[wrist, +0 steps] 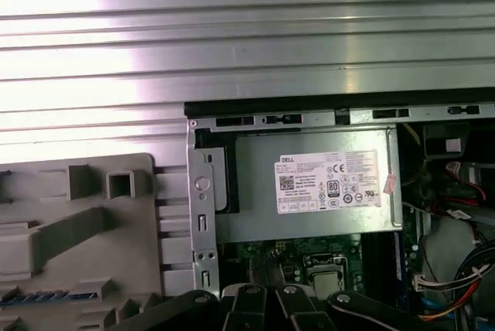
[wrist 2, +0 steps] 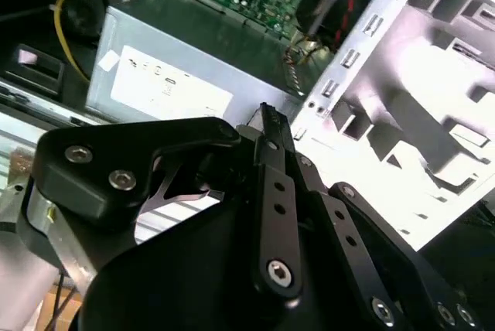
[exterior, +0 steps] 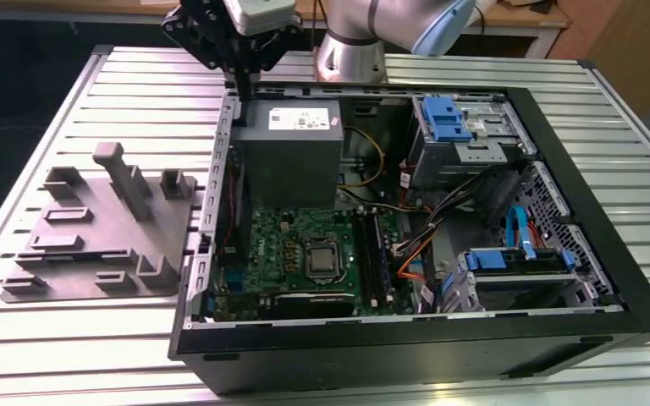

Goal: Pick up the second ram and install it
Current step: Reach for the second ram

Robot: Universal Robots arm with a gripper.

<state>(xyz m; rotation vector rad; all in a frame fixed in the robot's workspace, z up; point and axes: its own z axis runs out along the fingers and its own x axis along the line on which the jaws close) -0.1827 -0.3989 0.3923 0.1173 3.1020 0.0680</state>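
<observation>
My gripper point(exterior: 238, 78) hangs above the back left corner of the open computer case point(exterior: 415, 347), over the case wall beside the grey power supply point(exterior: 291, 144). In the second wrist view its black fingers meet at the tip, so the gripper point(wrist 2: 271, 118) is shut, and I see nothing held between them. In the first wrist view a thin strip with bluish marks point(wrist: 46, 296) sits in a slot of the grey fixture plate point(wrist: 46, 257). I cannot tell whether that strip is the second ram. The long memory slots point(exterior: 376, 254) lie to the right of the processor on the green motherboard point(exterior: 285, 241).
The grey fixture plate point(exterior: 88, 254) with raised blocks lies on the ribbed metal table point(exterior: 99, 101) at the exterior view's left of the case. Drive cages with blue tabs point(exterior: 449, 118) and loose cables point(exterior: 415, 254) fill the case's right half.
</observation>
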